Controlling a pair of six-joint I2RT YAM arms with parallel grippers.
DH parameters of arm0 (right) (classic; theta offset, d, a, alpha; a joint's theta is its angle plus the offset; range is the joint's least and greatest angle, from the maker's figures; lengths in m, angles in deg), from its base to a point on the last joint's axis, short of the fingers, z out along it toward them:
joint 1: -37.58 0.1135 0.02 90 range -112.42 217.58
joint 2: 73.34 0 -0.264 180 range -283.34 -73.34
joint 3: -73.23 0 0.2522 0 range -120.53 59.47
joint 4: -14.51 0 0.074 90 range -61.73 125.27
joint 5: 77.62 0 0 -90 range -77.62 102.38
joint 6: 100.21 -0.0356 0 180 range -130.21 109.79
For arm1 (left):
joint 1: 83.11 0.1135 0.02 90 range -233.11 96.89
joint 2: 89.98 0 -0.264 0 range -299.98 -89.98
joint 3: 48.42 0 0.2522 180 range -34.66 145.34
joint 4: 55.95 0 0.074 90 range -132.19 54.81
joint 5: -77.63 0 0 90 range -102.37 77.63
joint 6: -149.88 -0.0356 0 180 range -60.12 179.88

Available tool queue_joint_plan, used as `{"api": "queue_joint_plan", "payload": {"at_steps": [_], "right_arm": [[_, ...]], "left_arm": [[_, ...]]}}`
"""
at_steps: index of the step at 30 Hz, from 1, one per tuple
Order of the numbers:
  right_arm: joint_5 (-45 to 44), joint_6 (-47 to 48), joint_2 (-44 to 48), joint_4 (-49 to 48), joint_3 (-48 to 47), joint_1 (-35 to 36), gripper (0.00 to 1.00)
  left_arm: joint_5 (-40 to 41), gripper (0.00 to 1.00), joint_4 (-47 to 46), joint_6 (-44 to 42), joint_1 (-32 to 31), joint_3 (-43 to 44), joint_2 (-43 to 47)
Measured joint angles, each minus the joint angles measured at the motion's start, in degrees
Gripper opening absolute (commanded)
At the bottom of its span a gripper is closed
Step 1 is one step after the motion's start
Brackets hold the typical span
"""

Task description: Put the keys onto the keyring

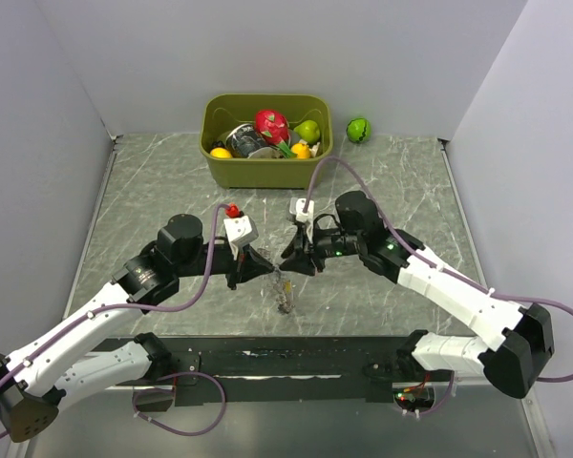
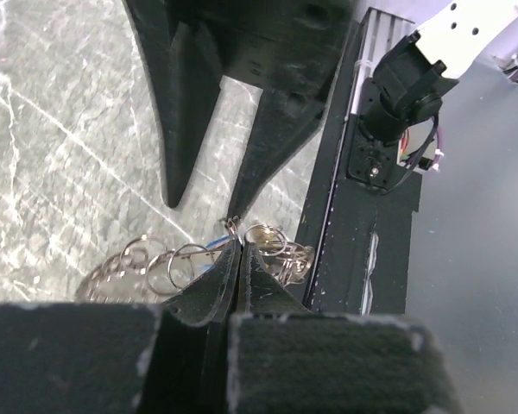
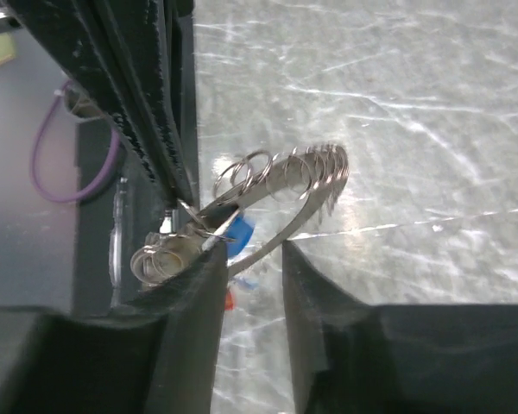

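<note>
The grey marbled table (image 1: 162, 191), closed by pale walls (image 1: 267, 48) on three sides, carries one olive bin (image 1: 258, 174) of toy fruits well beyond both grippers, and one green toy fruit (image 1: 359, 130) just beside the bin. The two grippers meet tip to tip. The left gripper (image 1: 265, 268) is pinched tight on the one keyring (image 3: 285, 177), and the right gripper (image 3: 252, 250) stands narrowly apart with the ring's band passing between its fingers. Just under the tips I can count one blue key (image 3: 240, 236) and one red key (image 3: 230, 299), both blurred.

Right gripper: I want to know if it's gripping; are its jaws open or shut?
Open: in its wrist view the right gripper shows a clear gap between its fingers, the keyring showing through it.
</note>
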Motion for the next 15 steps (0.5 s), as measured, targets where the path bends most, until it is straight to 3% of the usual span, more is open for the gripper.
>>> {"api": "queue_joint_plan", "payload": {"at_steps": [3,6,8,11,13,15], "right_arm": [[-1.7,-0.1,2.1,-0.6,1.3,0.0,0.77],[-3.4,-0.2,6.5,-1.7,3.6,-0.2,0.90],[-4.1,-0.2,9.6,-2.7,4.8,-0.5,0.92],[-4.0,-0.2,13.7,-4.3,5.9,-1.4,0.89],[-2.9,-0.3,15.1,-5.5,6.1,-2.0,0.80],[-0.8,-0.6,15.9,-6.8,6.2,-2.4,0.64]], "left_arm": [[-0.8,0.01,-0.5,0.0,0.0,0.1,0.0],[-1.3,0.01,-0.7,0.0,0.0,0.1,0.0],[-1.6,0.01,-0.8,0.0,0.0,0.1,0.0],[-2.4,0.01,-1.0,0.0,0.0,0.1,0.0],[-2.9,0.01,-1.5,0.0,0.0,0.1,0.0],[-3.4,0.01,-2.3,0.0,0.0,0.1,0.1]]}}
